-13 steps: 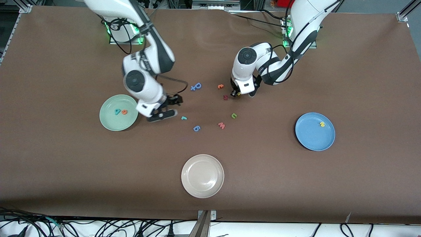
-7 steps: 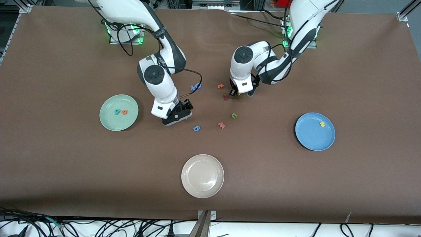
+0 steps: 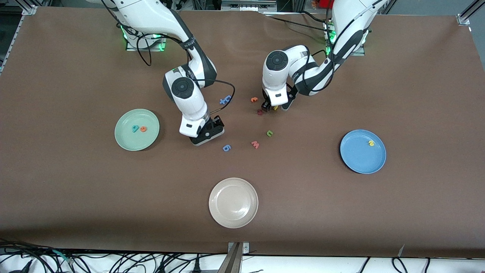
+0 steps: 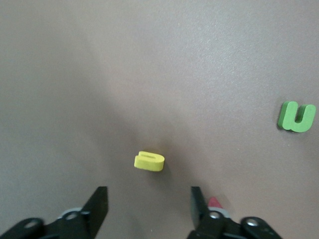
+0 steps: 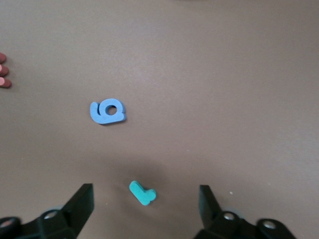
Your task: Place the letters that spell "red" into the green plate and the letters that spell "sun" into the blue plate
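The green plate holds a teal "d" and an orange "e". The small teal "r" lies on the table between the fingers of my open right gripper, which hides it in the front view. The blue plate holds a yellow "s". My left gripper stands open just over the small yellow blocky letter, which lies on the table. The green arch letter lies nearer the front camera.
A dark red letter and an orange letter lie close to the left gripper. A pink "w" and a blue letter lie mid-table, with another blue letter farther back. A cream-white plate sits near the front edge.
My right arm has swung from beside the green plate to over the teal "r". My left gripper, shut before, has opened and shifted slightly; the yellow letter now lies free below it.
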